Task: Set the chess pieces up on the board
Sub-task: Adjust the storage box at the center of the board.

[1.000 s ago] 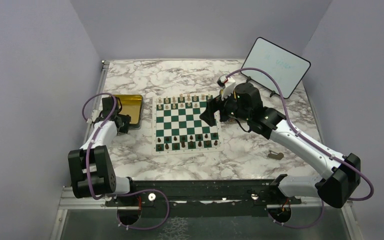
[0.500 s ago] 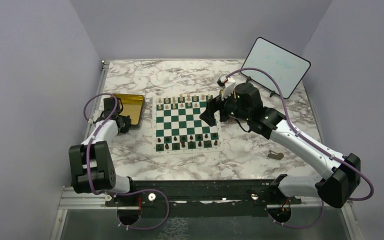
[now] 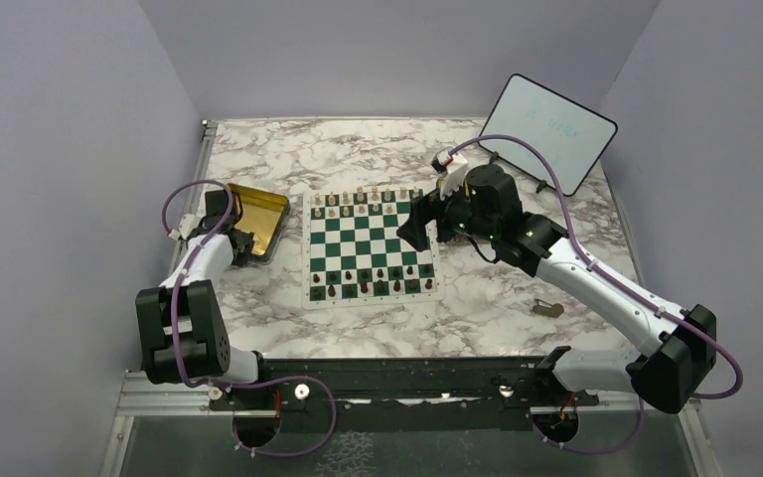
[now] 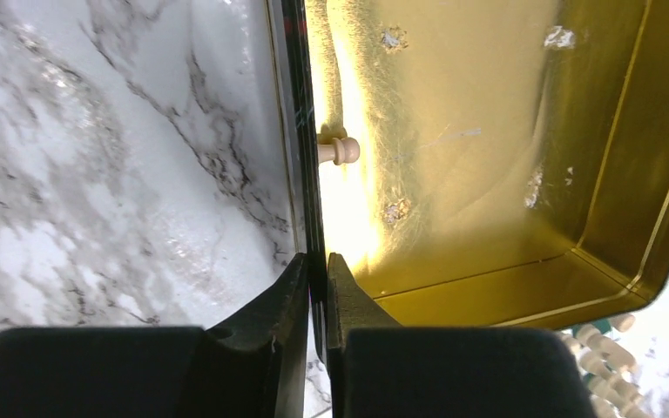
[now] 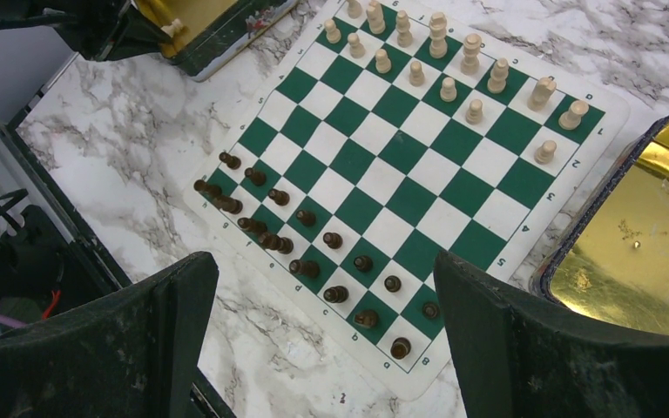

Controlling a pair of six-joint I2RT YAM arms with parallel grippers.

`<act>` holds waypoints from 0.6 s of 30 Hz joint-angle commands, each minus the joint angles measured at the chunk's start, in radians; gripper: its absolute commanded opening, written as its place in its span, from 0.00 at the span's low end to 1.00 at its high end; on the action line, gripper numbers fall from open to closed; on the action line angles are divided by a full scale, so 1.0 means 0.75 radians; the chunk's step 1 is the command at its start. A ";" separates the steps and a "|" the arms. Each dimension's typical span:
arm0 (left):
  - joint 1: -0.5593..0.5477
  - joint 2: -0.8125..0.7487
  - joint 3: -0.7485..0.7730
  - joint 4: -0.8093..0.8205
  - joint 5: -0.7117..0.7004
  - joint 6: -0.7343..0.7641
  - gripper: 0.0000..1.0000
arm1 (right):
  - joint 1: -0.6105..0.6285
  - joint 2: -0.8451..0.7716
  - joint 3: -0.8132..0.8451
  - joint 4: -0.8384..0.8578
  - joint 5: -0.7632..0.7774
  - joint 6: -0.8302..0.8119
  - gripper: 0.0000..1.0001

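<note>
The green and white board (image 3: 370, 248) lies mid-table, also in the right wrist view (image 5: 401, 174). Cream pieces (image 3: 358, 202) fill its far rows and dark pieces (image 3: 373, 281) its near rows. One cream pawn (image 4: 340, 150) lies on its side inside the gold tray (image 3: 258, 214), against the wall. My left gripper (image 4: 315, 261) is shut on that tray's rim (image 4: 300, 131), and the tray rests on the table. My right gripper (image 3: 419, 231) is open and empty, hovering above the board's right edge.
A second gold tray (image 5: 645, 252) sits just right of the board, hidden under my right arm in the top view. A whiteboard (image 3: 548, 132) leans at the back right. A small grey object (image 3: 548, 308) lies on the marble at the near right.
My left gripper has turned the gold tray, which now sits skewed. The right arm has not moved.
</note>
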 commanded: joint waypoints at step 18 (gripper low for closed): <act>0.090 -0.053 0.214 0.005 0.093 0.954 0.00 | 0.002 -0.063 -0.032 -0.012 0.026 -0.001 1.00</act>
